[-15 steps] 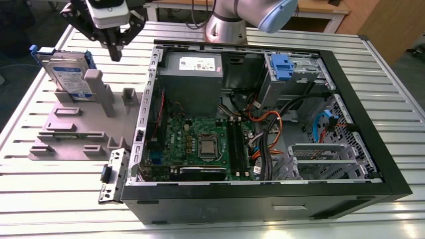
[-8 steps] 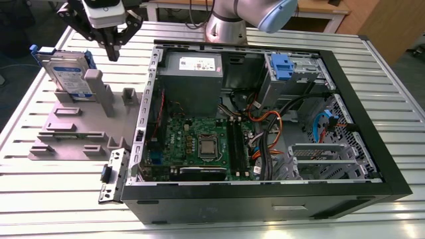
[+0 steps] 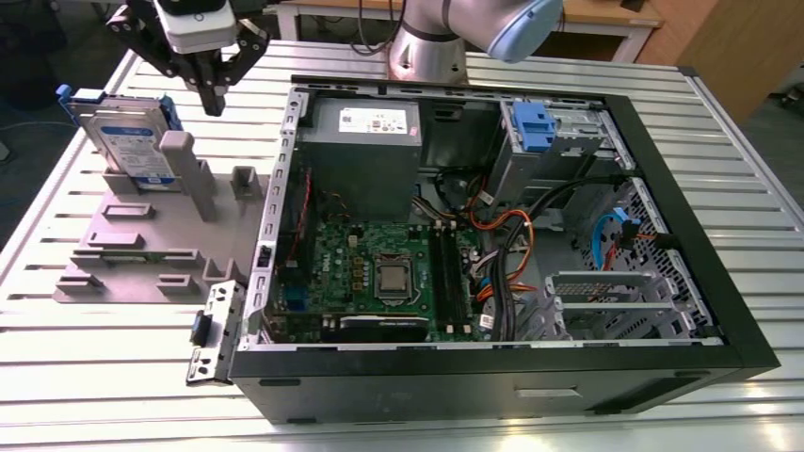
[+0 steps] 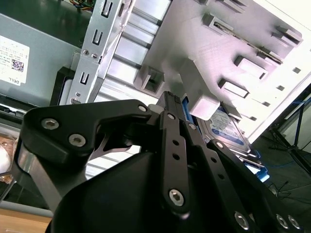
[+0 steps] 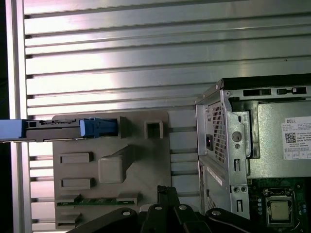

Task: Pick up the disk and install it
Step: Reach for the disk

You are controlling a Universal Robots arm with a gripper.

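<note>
Silver disk (image 3: 126, 141), blue-and-white label, blue rails: upright on edge in grey holder (image 3: 138, 240) on the table (image 3: 101, 377). Gripper (image 3: 214, 104) near, above holder, closed on nothing, clear of disk.

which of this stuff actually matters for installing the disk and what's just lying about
For the job:
- disk, standing upright in the grey holder
- gripper, near the disk, holding nothing
- open computer case

Not part of it:
- power supply box
- circuit board
- cables
- table
</note>
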